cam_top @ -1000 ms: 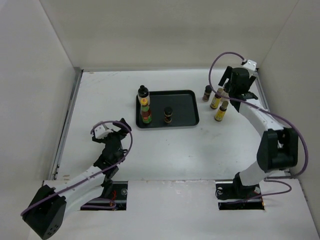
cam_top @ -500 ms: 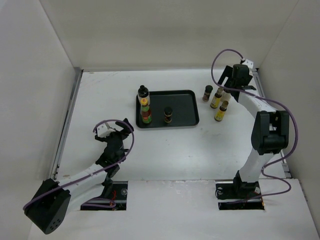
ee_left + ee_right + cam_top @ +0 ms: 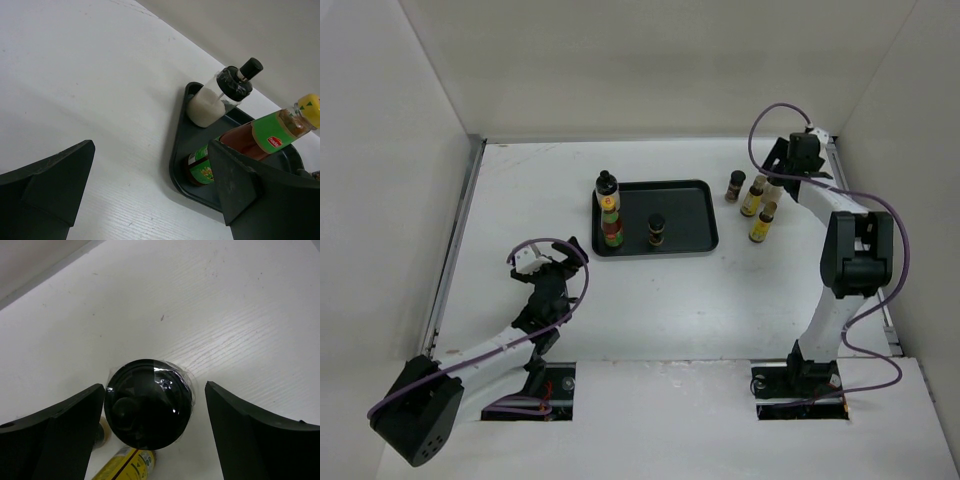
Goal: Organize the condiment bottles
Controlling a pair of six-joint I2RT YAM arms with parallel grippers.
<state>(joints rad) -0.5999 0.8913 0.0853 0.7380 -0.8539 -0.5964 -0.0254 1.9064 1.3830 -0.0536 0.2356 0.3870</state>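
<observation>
Step in hand, I judge: picking the next bottle. R gripper [image 3: 152, 390], upper right of top view, has jaws open either side of black-capped pale bottle [image 3: 149, 402], gaps both sides. Yellow-labelled bottles [image 3: 762, 222] + brown bottle [image 3: 736, 184] stand just left, off black tray [image 3: 685, 210]. L gripper [image 3: 150, 165] is open and empty, lower left. Next: lower, close on neck, lift w/o knocking neighbours.

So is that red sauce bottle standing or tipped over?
Upright: the red bottle stands on its base in the tray, yellow cap uppermost.
</observation>
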